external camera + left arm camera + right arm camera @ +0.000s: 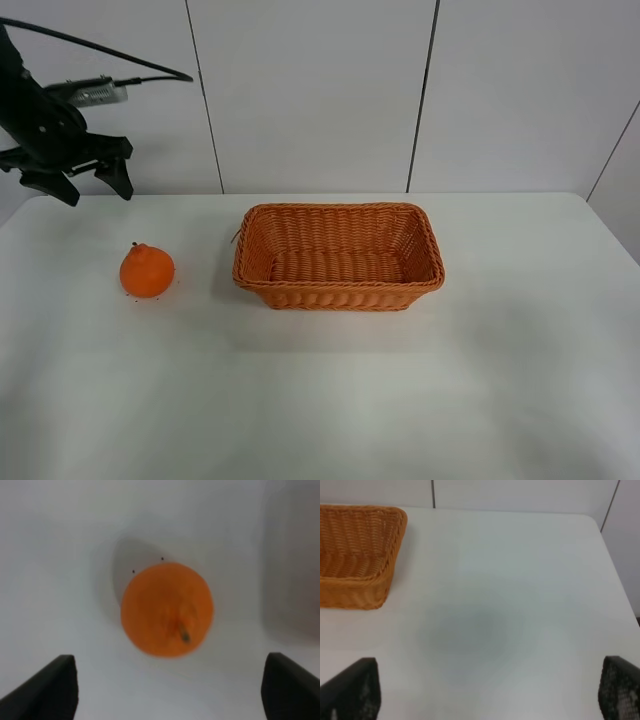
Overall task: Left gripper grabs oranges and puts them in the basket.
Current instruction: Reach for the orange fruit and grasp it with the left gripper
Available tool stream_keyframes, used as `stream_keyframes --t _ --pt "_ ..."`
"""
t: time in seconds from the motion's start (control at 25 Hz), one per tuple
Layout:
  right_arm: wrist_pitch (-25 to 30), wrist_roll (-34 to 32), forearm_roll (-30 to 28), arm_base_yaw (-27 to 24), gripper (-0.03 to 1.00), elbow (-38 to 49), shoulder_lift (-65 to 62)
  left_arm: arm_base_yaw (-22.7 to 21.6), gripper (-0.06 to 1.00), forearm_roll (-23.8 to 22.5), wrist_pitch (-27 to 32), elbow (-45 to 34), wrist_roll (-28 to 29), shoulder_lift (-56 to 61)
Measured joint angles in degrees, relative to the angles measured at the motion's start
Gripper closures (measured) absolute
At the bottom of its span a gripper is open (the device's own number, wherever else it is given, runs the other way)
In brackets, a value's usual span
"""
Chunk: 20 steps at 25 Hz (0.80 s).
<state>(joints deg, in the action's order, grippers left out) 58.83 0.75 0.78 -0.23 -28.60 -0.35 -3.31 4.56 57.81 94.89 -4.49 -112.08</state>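
The orange (147, 270) sits on the white table (330, 400) at the left, with its knob and stem up. My left gripper (88, 183) is open and empty, held in the air above and behind the orange. In the left wrist view the orange (167, 610) lies straight below, between the two spread fingertips (47, 687). The wicker basket (338, 256) stands at the table's middle, to the right of the orange, and holds nothing. My right gripper does not show in the exterior high view; in the right wrist view its fingertips (351, 690) are wide apart and empty.
The right wrist view shows the basket's right end (357, 550) and bare table beside it. A panelled white wall (320, 90) stands behind the table. The table's right edge (612, 235) lies far from the basket.
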Motion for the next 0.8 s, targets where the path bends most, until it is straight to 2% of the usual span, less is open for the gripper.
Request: stream_keyframes --t 0.2,0.36,0.8 --pt "0.0 0.0 0.0 0.0 0.27 0.0 0.0 0.0 0.09 0.2 -0.7 1.1 0.0 -8.9" --pt "0.0 0.0 0.0 0.0 0.27 0.0 0.0 0.0 0.09 2.9 -2.1 1.1 -0.3 -13.3" --pt "0.0 0.0 0.0 0.0 0.27 0.0 0.0 1.8 0.11 2.9 -4.6 1.0 -1.1 -18.1"
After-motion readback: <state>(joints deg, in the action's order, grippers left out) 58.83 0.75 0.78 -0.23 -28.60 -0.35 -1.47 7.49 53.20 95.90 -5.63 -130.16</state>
